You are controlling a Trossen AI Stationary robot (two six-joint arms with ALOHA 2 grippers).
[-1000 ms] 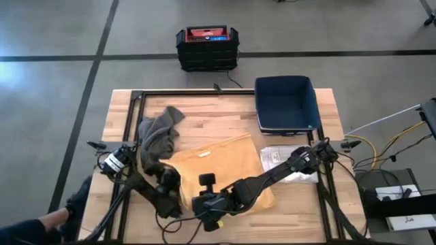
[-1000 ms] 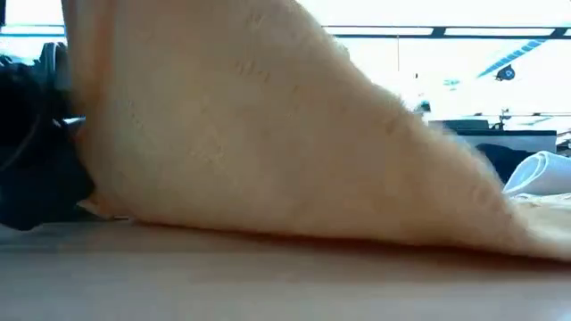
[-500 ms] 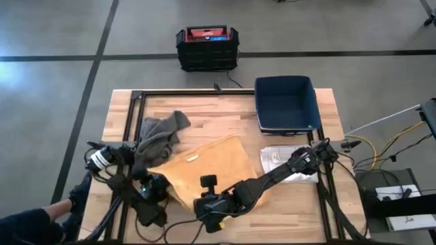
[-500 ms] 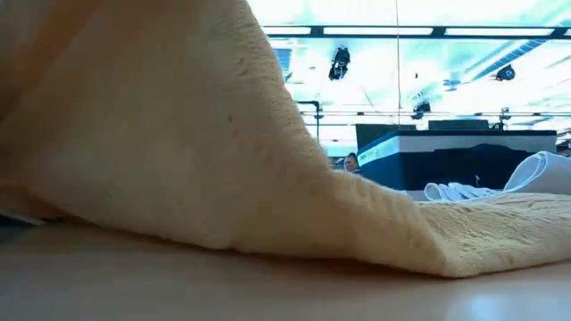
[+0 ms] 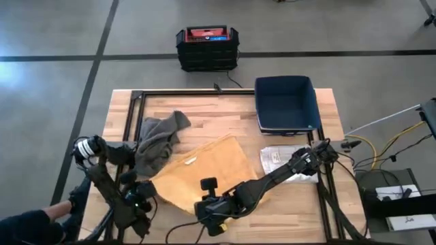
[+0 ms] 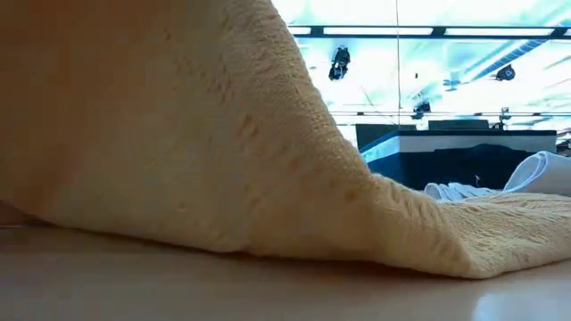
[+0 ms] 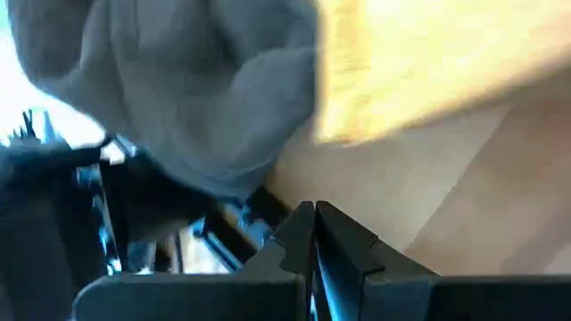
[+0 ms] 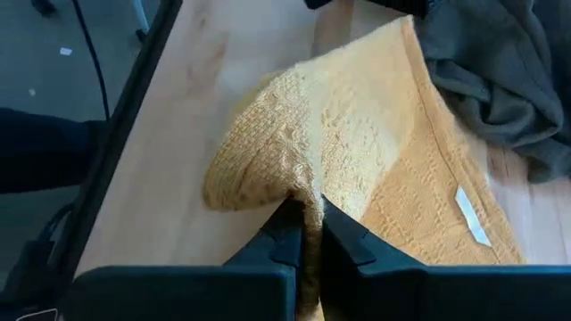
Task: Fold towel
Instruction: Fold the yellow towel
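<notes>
At the table's near edge, the right gripper (image 8: 306,234) is clamped on a bunched fold of the yellow towel (image 5: 201,169), which lies mid-table with its white tag (image 8: 471,217) up. A grey cloth (image 5: 158,138) overlaps its far-left corner. The left gripper (image 7: 314,225), fingers pressed together and empty, sits near the table's left corner.

The yellow towel (image 6: 178,134) fills much of the low view, hiding both arms and most of the counter (image 6: 268,290). In the left wrist view, the grey cloth (image 7: 178,98) is blurred and cut off.
</notes>
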